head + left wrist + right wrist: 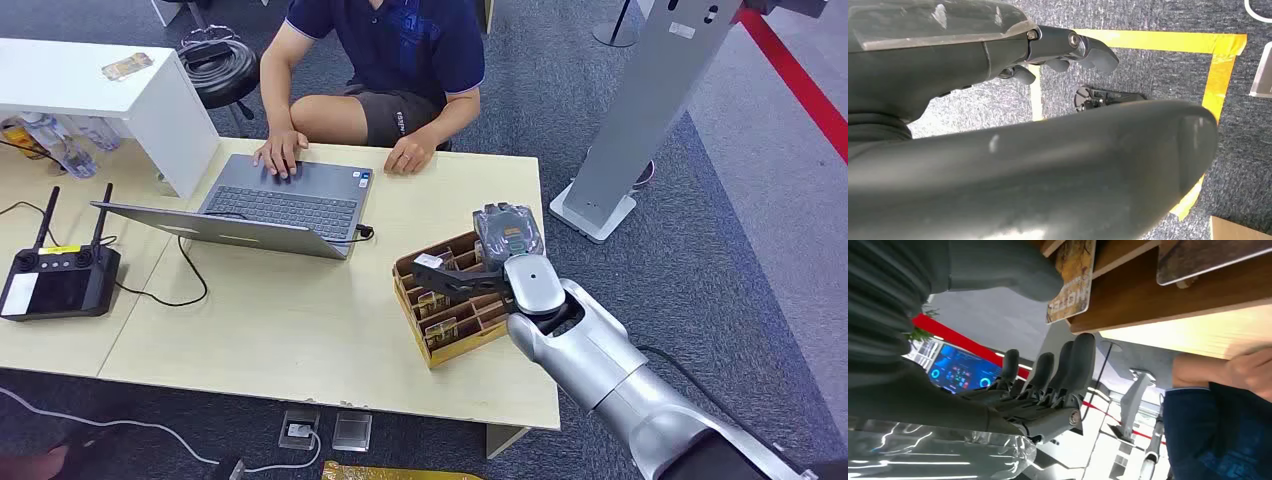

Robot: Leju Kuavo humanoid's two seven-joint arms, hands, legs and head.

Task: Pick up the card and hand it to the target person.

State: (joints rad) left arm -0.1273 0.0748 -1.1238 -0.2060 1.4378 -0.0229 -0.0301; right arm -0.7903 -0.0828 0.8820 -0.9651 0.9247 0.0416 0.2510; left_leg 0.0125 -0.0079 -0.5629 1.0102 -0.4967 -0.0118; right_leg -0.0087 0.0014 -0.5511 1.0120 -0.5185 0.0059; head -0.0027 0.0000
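Right hand [478,277] fingers [1068,365] spread, holding nothing, over card box [455,325] near the table [300,330] edge; left hand [1068,47] fingers curled, empty

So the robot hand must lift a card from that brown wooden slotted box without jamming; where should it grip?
Probably pinch the exposed top edge of an upright card in the brown wooden slotted box, coming from above: the dividers hide each card's lower part.

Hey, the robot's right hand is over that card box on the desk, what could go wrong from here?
The right hand reaches into the wooden card box with fingers apart around a card; the grasp could slip or catch neighbouring cards. The box sits near the desk edge, so a push might shift it off.
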